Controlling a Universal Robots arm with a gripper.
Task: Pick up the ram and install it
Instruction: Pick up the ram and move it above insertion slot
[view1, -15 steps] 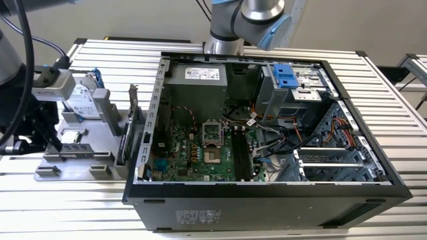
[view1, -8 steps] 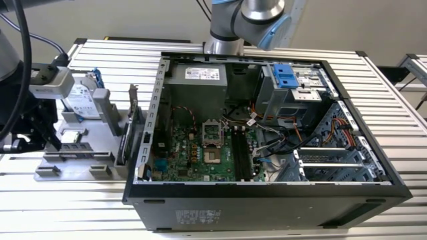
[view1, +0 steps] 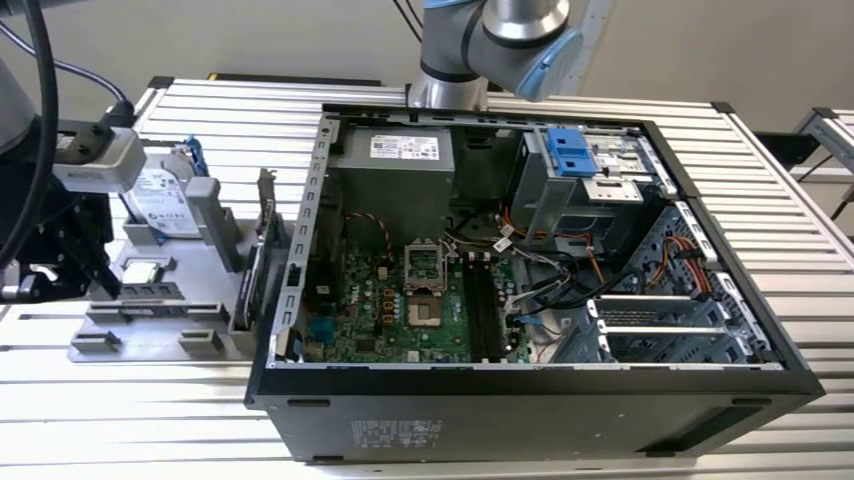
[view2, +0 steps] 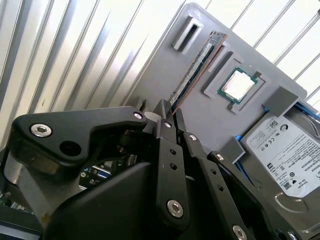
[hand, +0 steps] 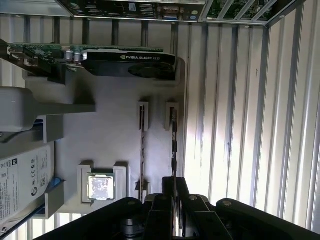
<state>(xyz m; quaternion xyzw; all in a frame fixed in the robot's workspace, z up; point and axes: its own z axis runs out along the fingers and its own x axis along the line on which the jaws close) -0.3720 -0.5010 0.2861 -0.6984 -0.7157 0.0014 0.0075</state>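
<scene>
the gripper (view2: 170, 111) holds its jaws narrow, pinching the near end of the ram (view2: 197, 62). the ram is held on edge, out of its slot, above the grey tray (view2: 200, 130), which sits at the exterior view's left, beside the open computer case (view1: 534, 410). the pinched end is hidden behind the black fingers (view2: 167, 150). in the first wrist view a second stick (hand: 142, 145) stands just beside the ram. the hard drive (view2: 282, 150) is cut off at the frame edge.
</scene>
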